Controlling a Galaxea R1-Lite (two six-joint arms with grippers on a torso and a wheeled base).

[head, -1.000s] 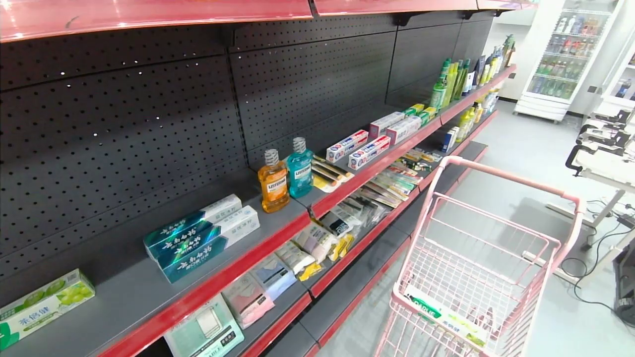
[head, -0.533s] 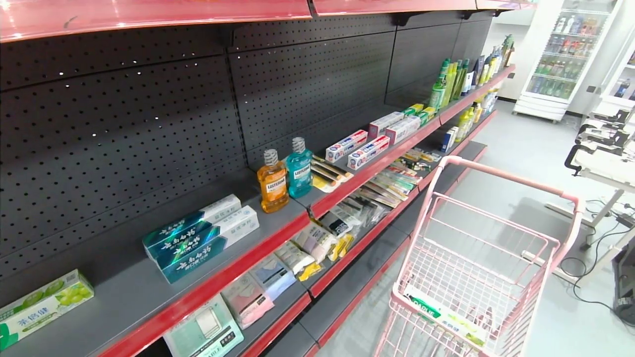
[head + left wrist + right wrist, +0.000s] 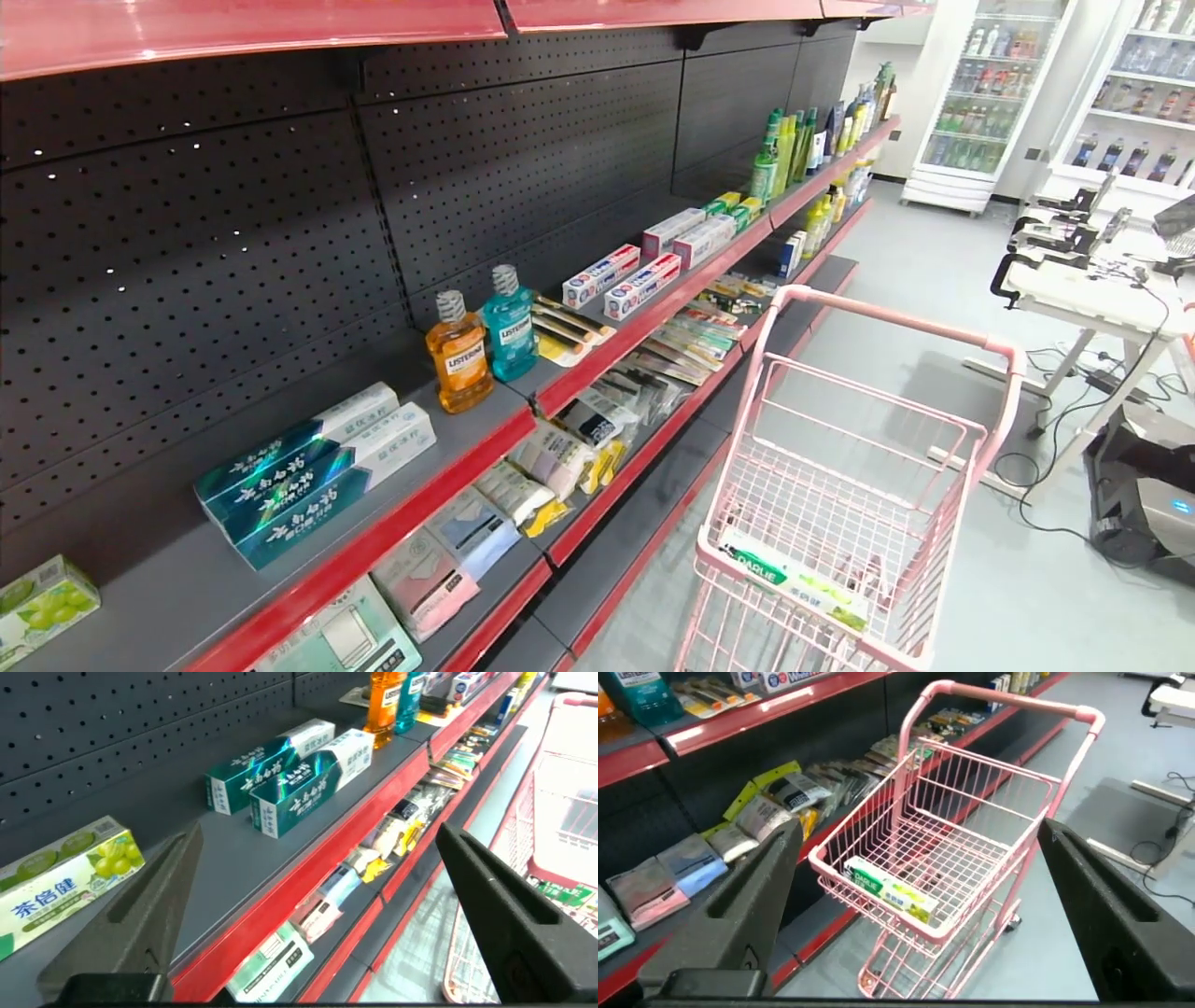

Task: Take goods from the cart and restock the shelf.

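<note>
Pink wire cart [image 3: 887, 319] stands on the grey floor [image 3: 934, 280] just beside the shelf [image 3: 373, 551], its handle bar on the far side from the head camera. One item of goods lies in it, a green-and-white box [image 3: 794, 593]. It lies flat on the basket bottom, against the end wall opposite the handle. The right wrist view confirms this position of the box [image 3: 892, 891] within the cart [image 3: 1013, 697].

Shelf condition: grey deck with a red front edge, partly stocked.
- Teal toothpaste boxes [image 3: 313, 471] lie side by side on the deck.
- An orange bottle [image 3: 457, 364] and a teal bottle [image 3: 511, 334] stand upright, touching or nearly so — contact cannot be confirmed.
- A lime-printed box [image 3: 42, 607] lies at the left end, well apart from the teal boxes.
- The lower shelf [image 3: 597, 597] carries assorted flat packets [image 3: 551, 457].

Left claw [image 3: 318, 831]: fingers spread wide, nothing between them. It is held out in front of the shelf [image 3: 280, 868], facing the deck near the lime-printed box [image 3: 65, 882].

Right claw [image 3: 917, 826]: fingers likewise spread wide and empty, held short of the cart and apart from it — no contact with the basket or the box.
</note>
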